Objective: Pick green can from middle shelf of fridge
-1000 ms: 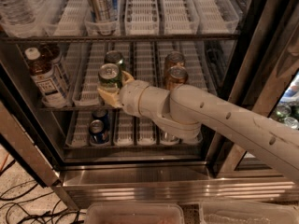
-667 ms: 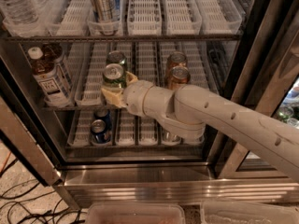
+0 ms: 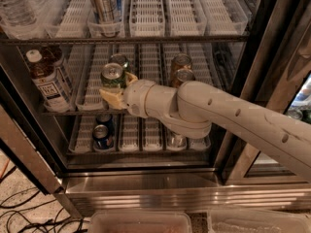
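The fridge [image 3: 146,183] stands open in the camera view. On its middle shelf [image 3: 147,67] the green can [image 3: 112,75] stands upright near the front of a white lane, silver lid up. My gripper [image 3: 118,87] reaches in from the right. Its tan fingers [image 3: 111,98] sit on either side of the green can, shut on it. A darker second green can [image 3: 119,60] stands right behind it.
Two copper-orange cans [image 3: 181,69] stand to the right on the same shelf, close to my forearm. A labelled bottle [image 3: 47,81] stands at the left. Blue cans [image 3: 102,133] sit on the lower shelf. A tall can [image 3: 105,6] and a water bottle [image 3: 15,6] are on the top shelf.
The gripper stays around the green can. Can and gripper have shifted only slightly.
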Robot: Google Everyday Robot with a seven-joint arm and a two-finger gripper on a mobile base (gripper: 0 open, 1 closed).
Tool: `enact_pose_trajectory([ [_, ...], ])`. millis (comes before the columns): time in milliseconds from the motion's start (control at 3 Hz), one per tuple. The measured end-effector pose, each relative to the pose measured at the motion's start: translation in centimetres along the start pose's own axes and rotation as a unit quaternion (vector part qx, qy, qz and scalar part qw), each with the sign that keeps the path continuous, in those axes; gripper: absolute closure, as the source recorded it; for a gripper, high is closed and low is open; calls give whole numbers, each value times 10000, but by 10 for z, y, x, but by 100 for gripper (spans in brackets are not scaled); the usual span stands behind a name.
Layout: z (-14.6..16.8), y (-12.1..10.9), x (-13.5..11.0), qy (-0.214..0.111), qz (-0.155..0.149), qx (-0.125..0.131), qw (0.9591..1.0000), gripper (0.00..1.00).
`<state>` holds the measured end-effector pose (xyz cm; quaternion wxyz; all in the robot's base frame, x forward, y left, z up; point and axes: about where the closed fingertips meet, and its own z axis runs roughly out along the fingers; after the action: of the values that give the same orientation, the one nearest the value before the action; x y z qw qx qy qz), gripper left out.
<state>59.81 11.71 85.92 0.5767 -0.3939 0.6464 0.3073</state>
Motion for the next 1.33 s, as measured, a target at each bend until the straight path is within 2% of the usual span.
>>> enact_pose_trajectory([
  [333,0,0,0,0,0,0,10000,100],
  [667,1,5,-8,58,-36,-179,9998,100],
  [1333,-9,23,-55,315,-438,-658,9964,100],
])
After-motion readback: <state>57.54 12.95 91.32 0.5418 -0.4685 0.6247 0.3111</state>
